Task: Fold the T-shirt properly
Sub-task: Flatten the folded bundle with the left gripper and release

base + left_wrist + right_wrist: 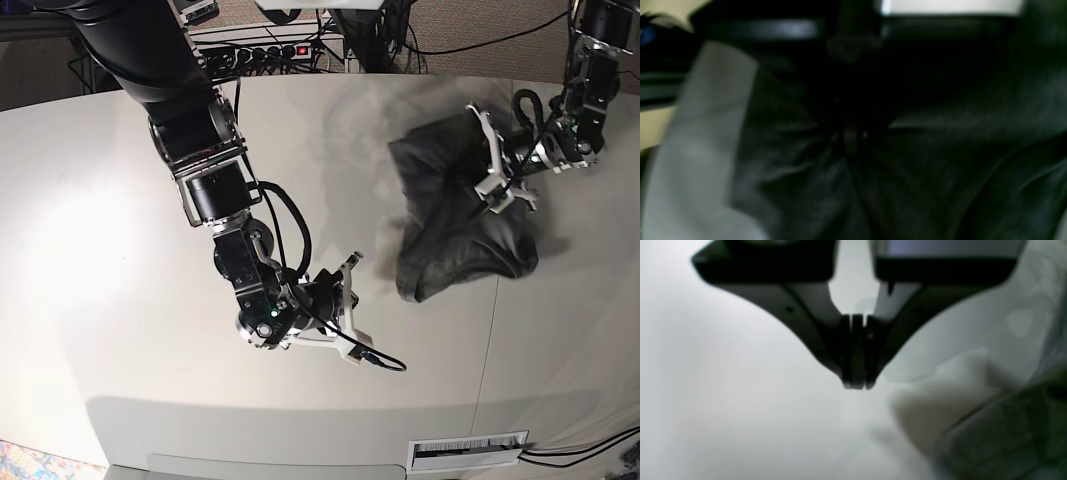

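Note:
The T-shirt (455,225) hangs crumpled in a dark grey bunch from my left gripper over the right half of the white table (120,200). My left gripper (480,165) is raised, holding the T-shirt's upper right part. In the left wrist view its jaws (853,140) are shut on the T-shirt (940,166), with creases fanning out from the pinch. My right gripper (342,300) hovers over bare table to the left of the T-shirt. In the right wrist view it (857,385) is shut with nothing held, and a fold of the T-shirt (1007,440) shows at the lower right.
A power strip and cables (270,45) run behind the table's far edge. A loose cable (385,362) hangs from the right arm near the table's front. A vent slot (468,450) sits below the front edge.

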### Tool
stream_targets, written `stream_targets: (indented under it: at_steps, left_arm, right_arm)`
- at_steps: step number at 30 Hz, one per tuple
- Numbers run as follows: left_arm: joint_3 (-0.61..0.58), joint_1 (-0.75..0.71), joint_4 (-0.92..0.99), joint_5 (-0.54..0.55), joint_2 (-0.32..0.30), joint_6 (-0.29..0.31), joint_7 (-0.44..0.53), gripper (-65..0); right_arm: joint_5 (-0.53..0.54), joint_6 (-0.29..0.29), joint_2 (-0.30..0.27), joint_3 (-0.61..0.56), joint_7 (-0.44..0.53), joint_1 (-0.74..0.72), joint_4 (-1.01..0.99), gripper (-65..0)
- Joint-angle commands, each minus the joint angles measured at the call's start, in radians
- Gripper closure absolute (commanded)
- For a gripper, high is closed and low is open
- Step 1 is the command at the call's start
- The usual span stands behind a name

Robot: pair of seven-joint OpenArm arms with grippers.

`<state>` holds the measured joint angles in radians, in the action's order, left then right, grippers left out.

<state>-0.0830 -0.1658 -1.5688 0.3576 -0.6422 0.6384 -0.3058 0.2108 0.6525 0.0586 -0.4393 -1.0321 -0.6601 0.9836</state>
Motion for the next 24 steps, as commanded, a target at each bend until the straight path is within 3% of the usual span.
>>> stream_targets:
  at_steps: [1, 7, 15, 24]
  left_arm:
    - [0.007, 0.016, 0.006, -0.095, -0.028, -0.06, -0.067, 0.0]
    - [0.007, 0.073, 0.006, -0.171, -0.054, -0.151, -0.066, 0.0]
    - [0.008, 0.101, -0.072, -0.02, -0.056, -0.152, -0.106, 0.0]
    - [0.008, 0.099, -0.249, 0.054, -0.047, -0.153, -0.155, 0.0]
  right_arm:
    - [0.01, 0.001, 0.005, 0.003, 0.014, -0.04, 0.019, 0.0]
    - [0.013, 0.001, 0.005, 0.003, 0.01, -0.04, 0.019, 0.0]
    - [0.039, 0.001, 0.005, 0.003, -0.01, -0.04, 0.019, 0.0]
    - [0.044, 0.001, 0.005, 0.003, -0.01, -0.04, 0.019, 0.0]
